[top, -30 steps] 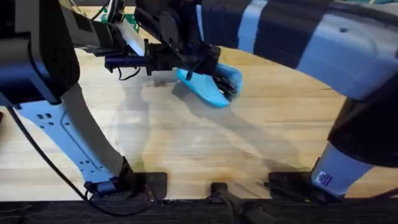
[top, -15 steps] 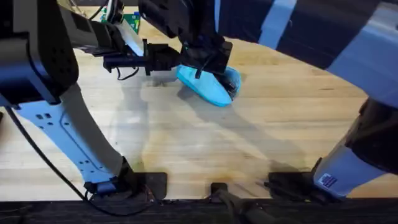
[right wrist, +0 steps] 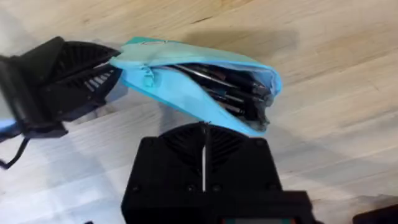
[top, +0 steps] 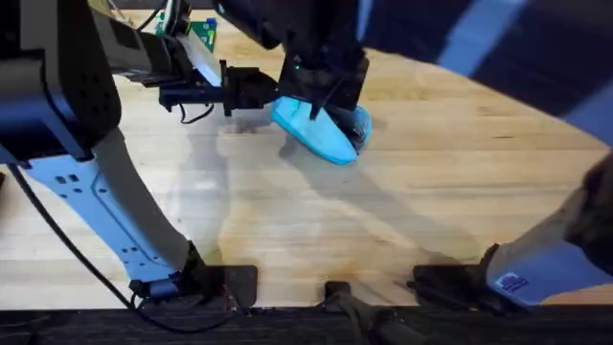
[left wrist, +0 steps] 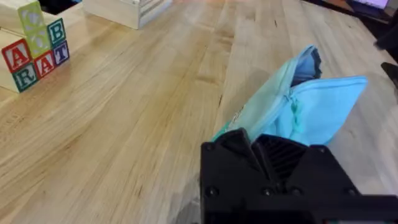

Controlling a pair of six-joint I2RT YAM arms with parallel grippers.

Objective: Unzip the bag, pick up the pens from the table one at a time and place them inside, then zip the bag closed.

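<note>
Bag (right wrist: pixel 186 81), soft and light, is lying on the table (top: pixel 431 192) with its mouth gaping over the pens (right wrist: pixel 230 90), the left gripper (right wrist: pixel 109 68) is pinching one end, and the right gripper (right wrist: pixel 204 140) is shut and empty above the bag.

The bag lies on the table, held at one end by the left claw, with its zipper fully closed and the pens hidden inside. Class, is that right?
Not quite. The bag is not closed: the right wrist view shows its mouth gaping, with the pens visible inside. The rest stands: it lies on the table, held at one end by the left claw.
</note>
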